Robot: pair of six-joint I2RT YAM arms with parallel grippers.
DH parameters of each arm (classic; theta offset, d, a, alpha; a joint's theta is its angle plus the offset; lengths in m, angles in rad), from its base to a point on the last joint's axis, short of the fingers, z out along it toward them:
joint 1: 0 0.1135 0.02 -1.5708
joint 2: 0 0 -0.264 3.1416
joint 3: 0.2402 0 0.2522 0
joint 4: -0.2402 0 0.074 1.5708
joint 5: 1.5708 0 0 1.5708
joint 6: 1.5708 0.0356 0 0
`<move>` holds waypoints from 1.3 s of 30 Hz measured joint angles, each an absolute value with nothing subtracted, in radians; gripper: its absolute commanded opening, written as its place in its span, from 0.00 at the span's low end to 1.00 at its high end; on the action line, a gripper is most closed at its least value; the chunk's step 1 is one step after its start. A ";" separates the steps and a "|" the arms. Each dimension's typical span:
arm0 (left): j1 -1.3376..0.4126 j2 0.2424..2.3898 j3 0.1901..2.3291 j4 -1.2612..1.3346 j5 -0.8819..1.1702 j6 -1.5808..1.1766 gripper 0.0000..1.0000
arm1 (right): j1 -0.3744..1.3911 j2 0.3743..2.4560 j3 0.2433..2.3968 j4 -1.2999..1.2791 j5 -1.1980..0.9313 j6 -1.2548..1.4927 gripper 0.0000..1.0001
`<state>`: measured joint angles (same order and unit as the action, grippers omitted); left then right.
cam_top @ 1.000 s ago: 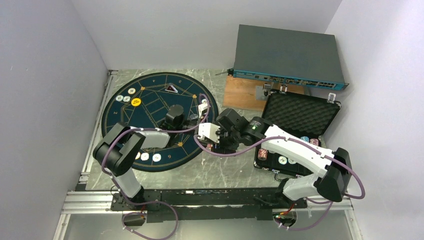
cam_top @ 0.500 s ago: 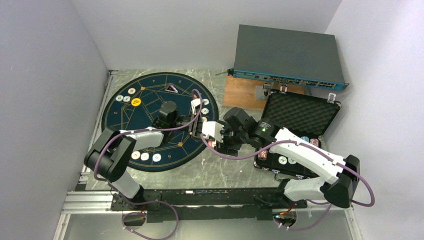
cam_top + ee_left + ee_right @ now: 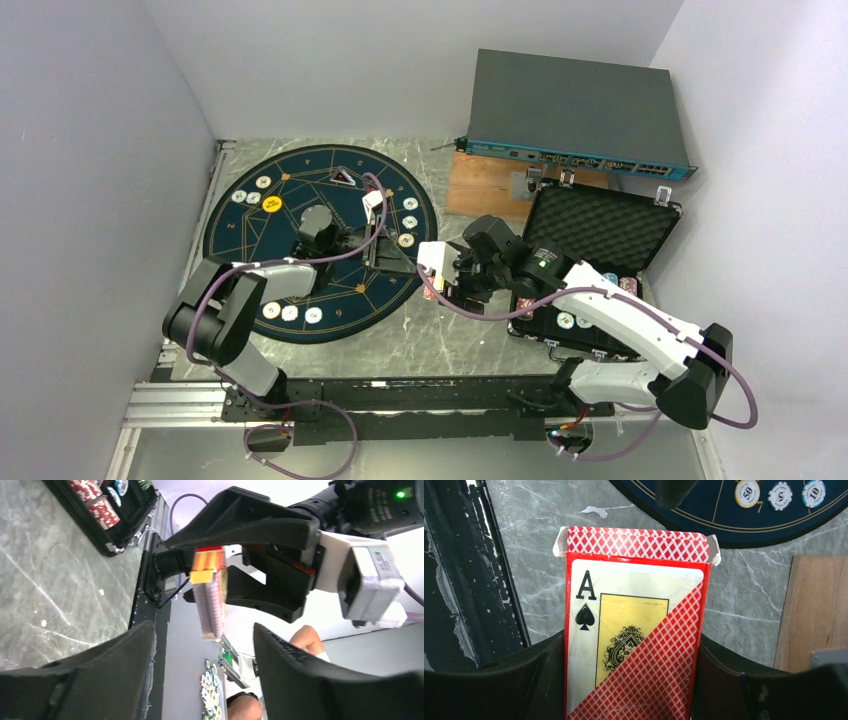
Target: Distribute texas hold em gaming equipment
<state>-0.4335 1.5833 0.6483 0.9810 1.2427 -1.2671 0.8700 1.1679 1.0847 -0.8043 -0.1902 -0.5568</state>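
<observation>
Above the marble worktop's (image 3: 440, 345) middle, the right arm stretches leftward, its right gripper (image 3: 447, 285) clamping a red card deck (image 3: 631, 630); the left gripper (image 3: 392, 260) faces it, jaws spread wide.

We are in a robotics lab cell: bare white walls (image 3: 90, 150) box in a marble-look table (image 3: 440, 345), a left arm (image 3: 250, 290) and right arm (image 3: 620, 320) stand on an aluminium rail (image 3: 180, 405), purple cables (image 3: 470, 312) trail, and a rack-mount network unit (image 3: 580, 110) rests on a wooden board (image 3: 485, 185).

Card box (image 3: 634, 645) shows "A"; chips (image 3: 748, 493) read "50", perhaps "10".
</observation>
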 measured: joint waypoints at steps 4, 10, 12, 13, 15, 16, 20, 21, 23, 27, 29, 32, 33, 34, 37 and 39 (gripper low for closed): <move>-0.432 1.567 0.646 1.041 1.245 -1.295 1.00 | 0.857 1.168 1.087 -0.805 -0.210 -0.558 0.00; -0.363 1.460 0.863 0.330 1.195 -0.793 1.00 | 0.815 1.211 1.205 -0.884 -0.242 -0.573 0.00; -0.341 1.436 1.009 0.039 1.104 -0.572 1.00 | 0.794 1.213 1.236 -0.898 -0.242 -0.574 0.00; -0.330 1.414 1.073 -0.090 1.049 -0.464 1.00 | 0.785 1.213 1.248 -0.909 -0.241 -0.574 0.00; -0.315 1.365 1.139 -0.262 0.963 -0.316 1.00 | 0.773 1.209 1.263 -0.931 -0.236 -0.576 0.00; -0.310 1.340 1.159 -0.332 0.918 -0.252 1.00 | 0.772 1.205 1.263 -0.942 -0.236 -0.577 0.00; -0.278 1.299 1.198 -0.512 0.787 -0.089 1.00 | 0.773 1.202 1.263 -1.003 -0.224 -0.585 0.00; -0.268 1.298 1.196 -0.530 0.772 -0.077 1.00 | 0.773 1.202 1.263 -1.013 -0.219 -0.588 0.00; -0.237 1.291 1.169 -0.543 0.735 -0.049 1.00 | 0.770 1.199 1.263 -1.031 -0.212 -0.595 0.00; -0.192 1.248 1.105 -0.593 0.707 0.017 1.00 | 0.760 1.168 1.249 -1.047 -0.210 -0.608 0.00; -0.191 1.245 1.118 -0.652 0.725 0.067 1.00 | 0.749 1.142 1.232 -1.047 -0.211 -0.612 0.00; -0.190 1.246 1.142 -0.731 0.778 0.120 1.00 | 0.737 1.102 1.200 -1.046 -0.220 -0.614 0.00; -0.190 1.240 1.142 -0.748 0.793 0.130 1.00 | 0.731 1.086 1.183 -1.046 -0.223 -0.614 0.00; -0.190 1.234 1.142 -0.761 0.801 0.136 1.00 | 0.727 1.076 1.170 -1.047 -0.227 -0.614 0.00; -0.189 1.208 1.143 -0.789 0.807 0.143 1.00 | 0.719 1.045 1.127 -1.045 -0.234 -0.621 0.00; -0.189 1.193 1.156 -0.823 0.799 0.157 1.00 | 0.717 1.036 1.111 -1.047 -0.234 -0.626 0.00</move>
<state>-0.1894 1.1927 1.1561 -0.8230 0.7990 0.1570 0.7166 1.0359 1.1110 -1.0473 -0.2337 -0.6258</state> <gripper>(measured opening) 0.996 0.680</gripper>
